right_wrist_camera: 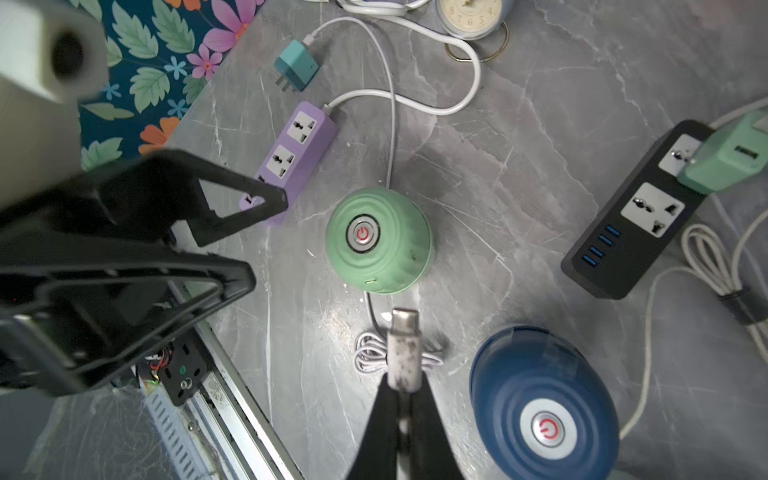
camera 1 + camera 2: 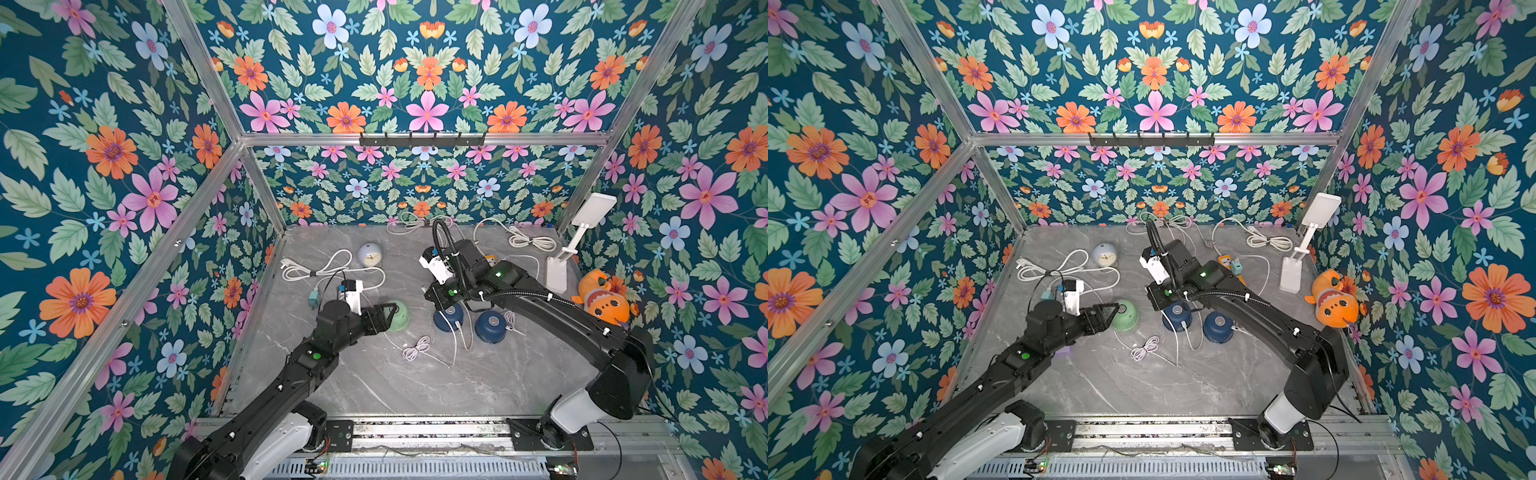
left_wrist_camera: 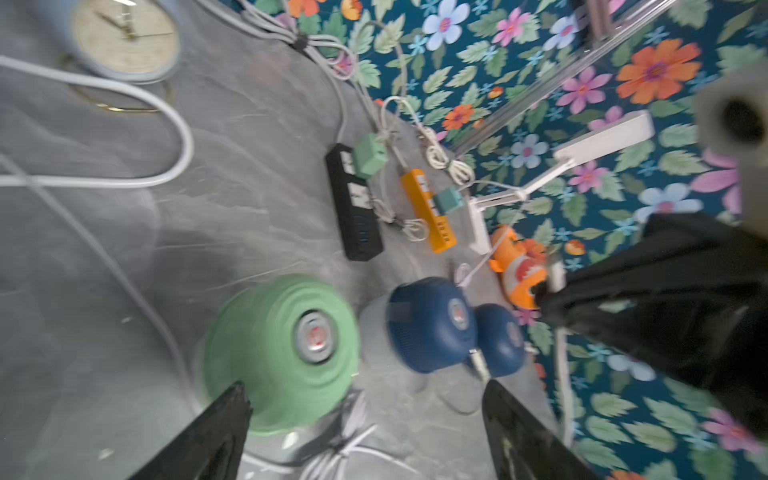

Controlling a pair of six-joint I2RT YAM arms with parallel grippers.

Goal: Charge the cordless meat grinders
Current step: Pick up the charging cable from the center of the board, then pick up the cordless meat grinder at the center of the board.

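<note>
The right gripper (image 1: 405, 376) pinches a plug (image 1: 405, 332), nose aimed at the green grinder (image 1: 380, 241), whose port faces it: insertion judged next. The left gripper (image 1: 268, 239) stands wide and empty just beside the grinder, probably to brace it. The navy grinders (image 2: 491, 326) sit near. Gap ahead is bare; coiled cable (image 1: 370, 353) beneath may snag.

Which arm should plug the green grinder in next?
Right. The right tool is shut on the cable plug, pointing at the green grinder; the left tool is open and empty.
</note>
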